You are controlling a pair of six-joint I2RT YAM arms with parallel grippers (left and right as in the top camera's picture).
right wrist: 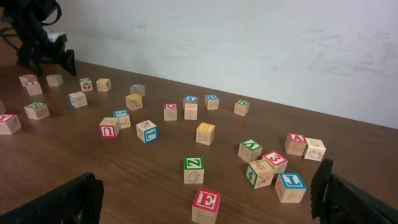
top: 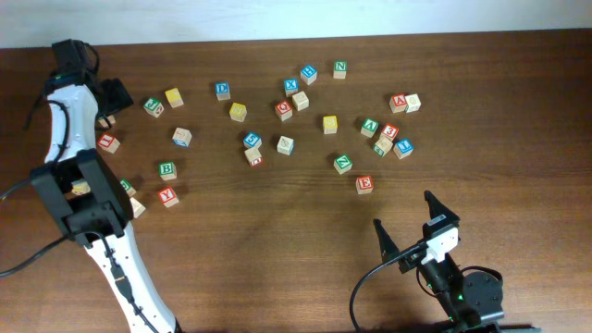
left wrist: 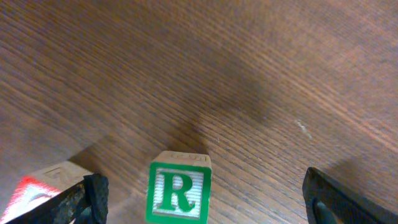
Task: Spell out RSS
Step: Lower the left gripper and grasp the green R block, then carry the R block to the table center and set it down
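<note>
The green-and-white R cube (left wrist: 178,191) stands on the dark wooden table between the open fingers of my left gripper (left wrist: 208,200), nearer the left finger and touching neither. In the overhead view the left gripper (top: 110,104) is at the far left and covers most of that cube. Yellow-faced cubes lie apart further right (top: 174,97) (top: 238,112) (top: 330,124); their letters cannot be read. My right gripper (top: 404,215) is open and empty near the front edge, and its wrist view (right wrist: 202,186) looks out over the scattered cubes.
A red-faced cube (left wrist: 37,190) lies just left of the left finger. A green B cube (top: 166,170) and a red cube (top: 167,196) sit at the left. Many lettered cubes are spread across the middle and right, with a red E cube (top: 364,184) nearest the right gripper.
</note>
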